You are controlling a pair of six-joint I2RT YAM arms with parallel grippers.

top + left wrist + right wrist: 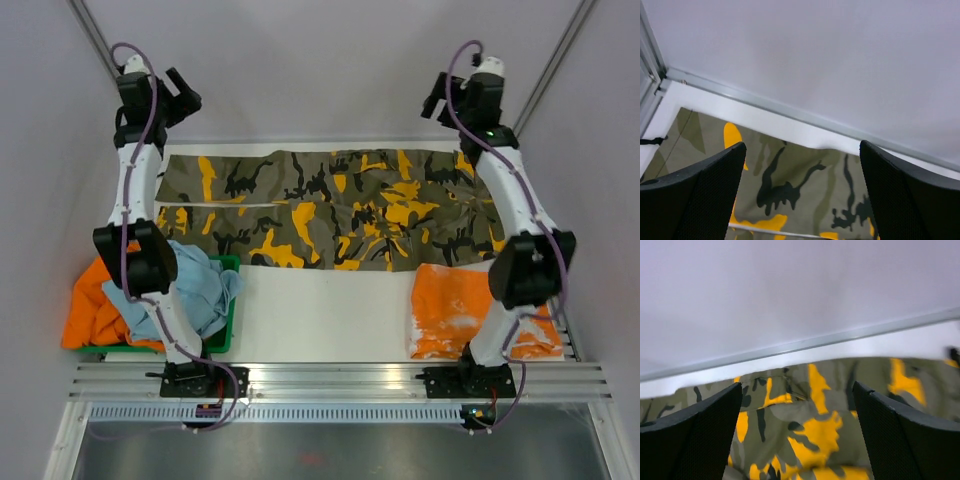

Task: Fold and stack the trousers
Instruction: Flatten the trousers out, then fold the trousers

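Trousers lie flat lengthwise left-right, legs pointing left

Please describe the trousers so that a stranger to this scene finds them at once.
Look at the white table, along its far edge by the wall. The trousers lie spread flat there, across nearly its whole width. Only they are camouflage; nearer lie an orange garment and a light blue garment.
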